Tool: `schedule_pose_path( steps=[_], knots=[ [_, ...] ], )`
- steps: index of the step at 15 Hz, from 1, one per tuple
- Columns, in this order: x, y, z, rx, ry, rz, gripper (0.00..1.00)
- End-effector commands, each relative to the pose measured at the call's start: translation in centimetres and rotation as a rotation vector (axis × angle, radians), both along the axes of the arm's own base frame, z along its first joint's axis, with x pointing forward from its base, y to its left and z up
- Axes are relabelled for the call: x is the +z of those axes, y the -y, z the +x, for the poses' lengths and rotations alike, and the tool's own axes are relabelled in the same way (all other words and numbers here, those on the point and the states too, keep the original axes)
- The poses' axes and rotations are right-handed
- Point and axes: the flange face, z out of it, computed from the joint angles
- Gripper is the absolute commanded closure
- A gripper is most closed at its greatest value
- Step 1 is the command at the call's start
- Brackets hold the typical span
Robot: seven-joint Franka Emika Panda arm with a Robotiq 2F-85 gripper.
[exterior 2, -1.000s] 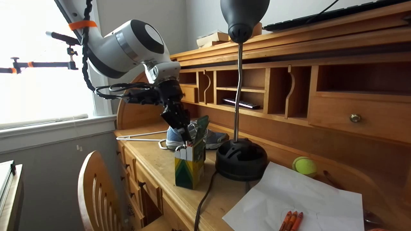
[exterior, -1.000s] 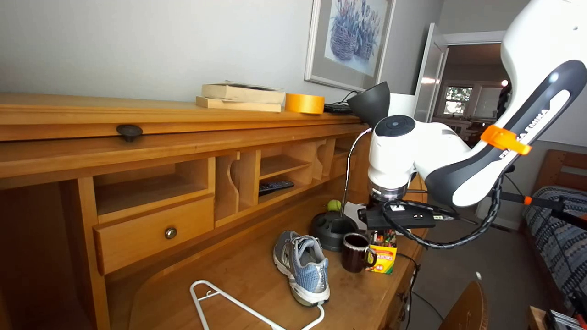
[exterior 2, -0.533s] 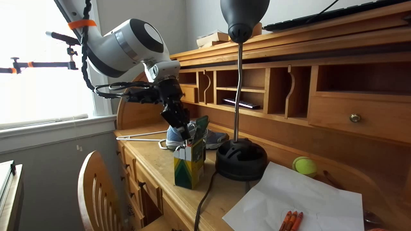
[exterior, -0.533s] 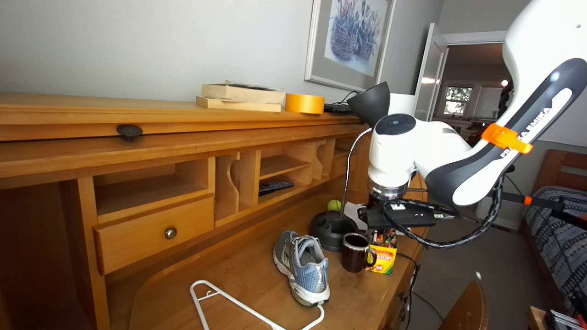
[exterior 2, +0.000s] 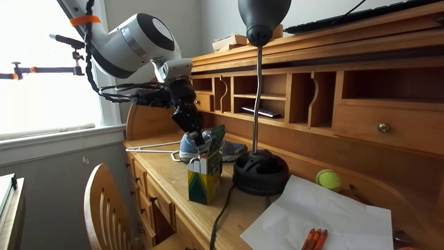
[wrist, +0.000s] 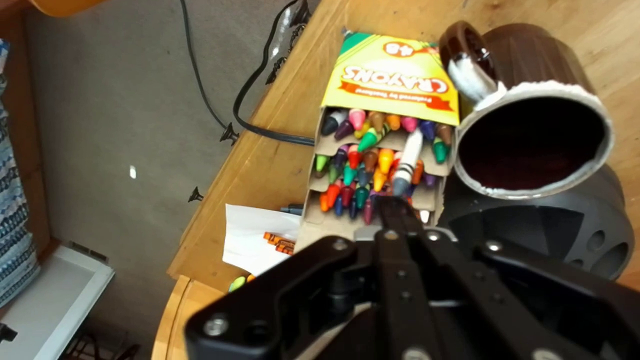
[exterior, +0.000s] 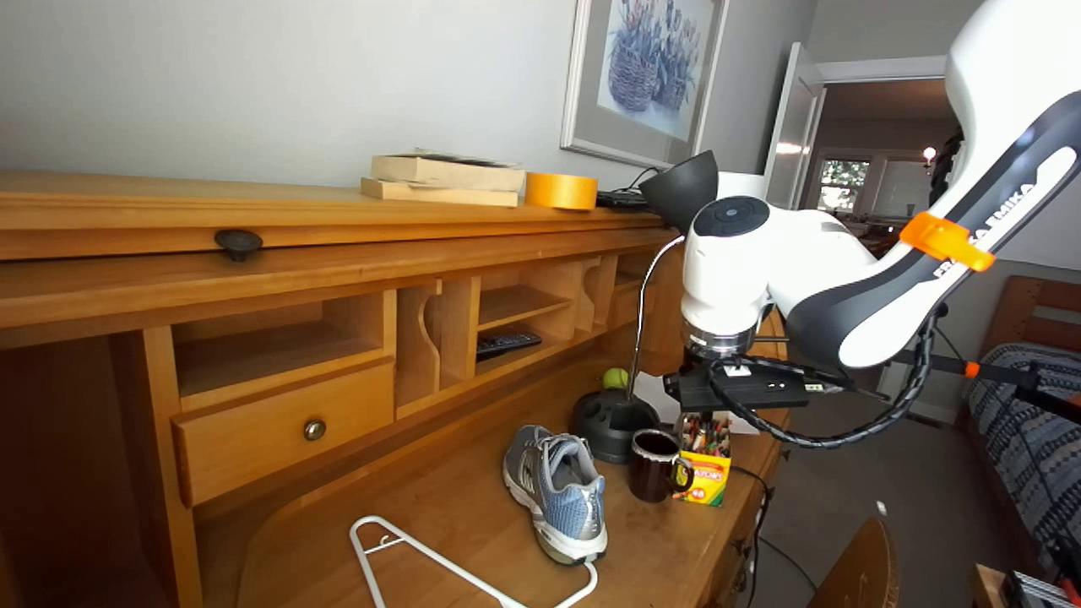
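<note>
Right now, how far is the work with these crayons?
Seemingly done: many multicoloured wax crayons stand in the open yellow-and-green cardboard box. In hand: shut black jaws hang above it, gripping nothing visible. Perhaps left: three orange wax crayons lie outside, on white paper.

Hand at bottom, closed, tips over open crayon box. Many-coloured crayons in tiered rows, points up; white-and-grey crayon lying aslant across them. Brown mug just beside box, handle toward it. Dark grey base with holes, partly behind mug. White paper bearing orange crayons. Black cord crossing surface edge.
</note>
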Motion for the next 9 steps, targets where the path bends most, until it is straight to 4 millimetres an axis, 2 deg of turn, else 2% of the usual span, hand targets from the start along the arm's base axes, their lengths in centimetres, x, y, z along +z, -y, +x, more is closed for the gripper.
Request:
schedule_pose_path(
  steps=[1, 9],
  knots=[
    [1.1, -0.9, -1.0, -0.010, -0.009, 0.000, 1.00],
    [0.8, -1.5, -2.1, -0.023, -0.038, 0.020, 1.00]
  ],
)
